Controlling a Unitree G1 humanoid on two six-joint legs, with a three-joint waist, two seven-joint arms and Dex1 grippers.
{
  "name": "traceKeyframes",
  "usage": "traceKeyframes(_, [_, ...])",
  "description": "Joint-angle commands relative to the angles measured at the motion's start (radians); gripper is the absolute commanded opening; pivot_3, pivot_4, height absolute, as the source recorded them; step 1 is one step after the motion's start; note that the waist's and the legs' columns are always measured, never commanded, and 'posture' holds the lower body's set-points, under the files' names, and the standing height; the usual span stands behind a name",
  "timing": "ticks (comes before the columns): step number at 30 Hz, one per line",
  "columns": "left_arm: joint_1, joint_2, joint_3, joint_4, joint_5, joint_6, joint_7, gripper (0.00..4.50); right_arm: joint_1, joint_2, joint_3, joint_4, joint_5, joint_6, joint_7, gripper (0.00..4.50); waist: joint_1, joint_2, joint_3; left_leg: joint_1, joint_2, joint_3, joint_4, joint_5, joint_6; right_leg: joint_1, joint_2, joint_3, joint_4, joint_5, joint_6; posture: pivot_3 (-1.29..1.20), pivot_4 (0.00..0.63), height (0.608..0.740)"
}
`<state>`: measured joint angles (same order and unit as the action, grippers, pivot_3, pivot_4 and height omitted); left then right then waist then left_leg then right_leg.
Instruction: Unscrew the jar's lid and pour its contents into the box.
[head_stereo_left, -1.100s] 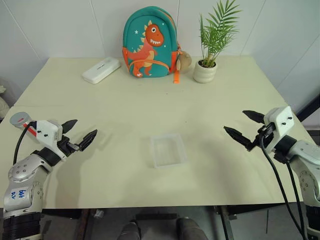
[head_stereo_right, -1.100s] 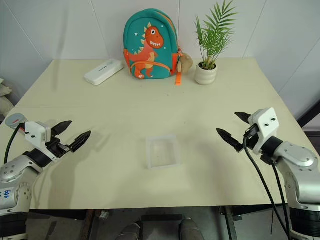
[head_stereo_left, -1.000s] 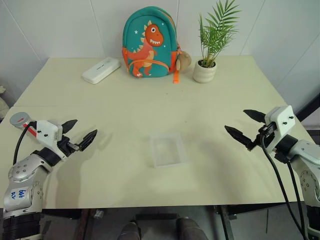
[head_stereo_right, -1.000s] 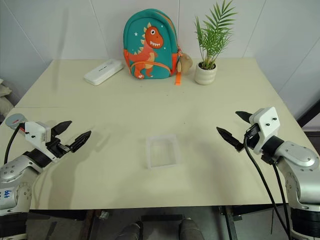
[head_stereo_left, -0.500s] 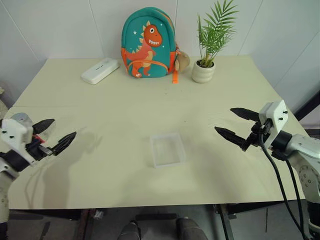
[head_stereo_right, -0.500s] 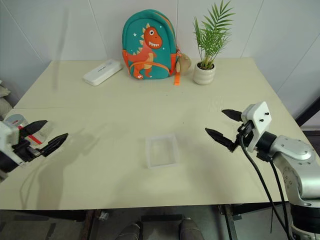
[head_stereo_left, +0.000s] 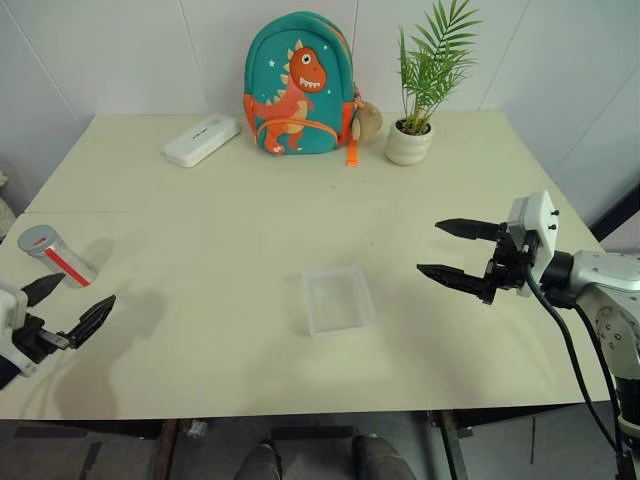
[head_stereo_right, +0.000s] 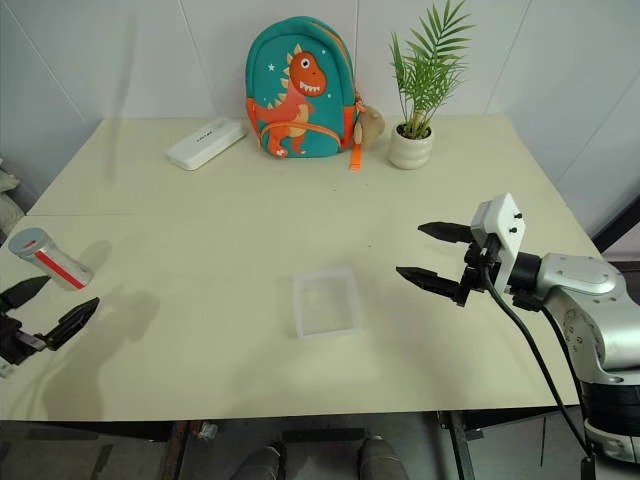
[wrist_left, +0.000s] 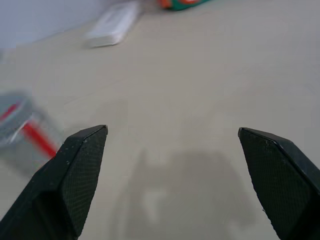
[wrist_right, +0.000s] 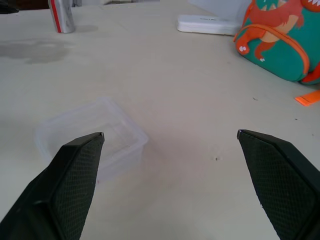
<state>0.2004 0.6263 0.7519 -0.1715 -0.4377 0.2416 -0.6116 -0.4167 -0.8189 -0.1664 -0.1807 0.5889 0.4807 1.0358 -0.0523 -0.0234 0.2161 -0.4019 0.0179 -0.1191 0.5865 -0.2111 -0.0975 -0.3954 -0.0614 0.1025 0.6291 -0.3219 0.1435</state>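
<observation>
small clear cylindrical jar (head_stereo_left: 58, 256) with red side stripe and grey screw lid (head_stereo_left: 33, 239): upright on the pale cream table (head_stereo_left: 250, 200), far left edge, lid on. shallow clear plastic rectangular box (head_stereo_left: 337, 300): table centre, near front. left gripper (head_stereo_left: 66, 306): black fingers spread wide, holding nothing, just in front of the jar, apart from it. right gripper (head_stereo_left: 456, 252): fingers spread wide, empty, right of the box. teal dinosaur backpack (head_stereo_left: 298, 85), flat white oblong case (head_stereo_left: 202, 139), white potted palm (head_stereo_left: 412, 130): along the back.
</observation>
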Motion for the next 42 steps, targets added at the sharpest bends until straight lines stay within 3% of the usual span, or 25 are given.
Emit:
traceKeyframes(1, [0.019,-0.142,-0.025,-0.169,0.068,0.024,0.232,4.47,-0.033,-0.003,0.014,0.044,0.003,-0.041,0.082,4.5,0.002,0.0,0.0,0.0,0.0,0.0,0.001,-0.001,0.0,0.0,0.0,0.0,-0.001,0.0,0.001,0.0,0.15,0.74])
traceKeyframes(7, [-0.038,-0.286,-0.037,-0.216,0.214,0.032,0.534,4.47,-0.121,0.006,0.056,0.122,0.0,-0.065,0.177,4.5,0.012,-0.001,0.0,-0.001,0.0,0.0,0.007,-0.002,0.001,0.002,0.001,0.0,-0.001,0.004,0.002,0.0,0.15,0.74])
traceKeyframes(15, [-0.186,-0.298,-0.071,-0.101,0.353,-0.047,0.741,4.47,-0.22,0.059,0.105,0.192,-0.025,-0.094,0.224,4.5,0.02,-0.001,-0.001,-0.001,-0.001,0.002,0.009,-0.001,0.002,0.003,0.001,0.002,-0.003,0.005,-0.001,0.0,0.15,0.74])
traceKeyframes(21, [-0.302,-0.286,-0.116,0.006,0.414,-0.053,0.824,4.47,-0.266,0.078,0.119,0.231,-0.023,-0.117,0.286,4.5,0.024,-0.002,-0.001,-0.001,-0.001,0.002,0.009,-0.001,0.002,0.003,0.001,0.002,-0.003,0.008,0.004,0.0,0.15,0.74])
traceKeyframes(25, [-0.387,-0.293,-0.165,0.089,0.431,-0.054,0.863,4.47,-0.304,0.122,0.111,0.243,-0.028,-0.115,0.243,4.5,0.024,-0.002,-0.001,-0.001,-0.001,0.002,0.008,-0.001,0.002,0.002,0.001,0.002,-0.002,0.008,0.005,0.0,0.15,0.74])
traceKeyframes(42, [-0.567,-0.254,-0.21,0.389,0.449,-0.178,0.967,4.47,-0.29,0.113,0.104,0.24,-0.059,-0.127,0.233,4.5,0.024,-0.002,-0.001,-0.002,-0.001,0.002,0.008,-0.002,0.002,0.001,0.001,0.002,-0.002,0.009,0.006,0.0,0.15,0.74])
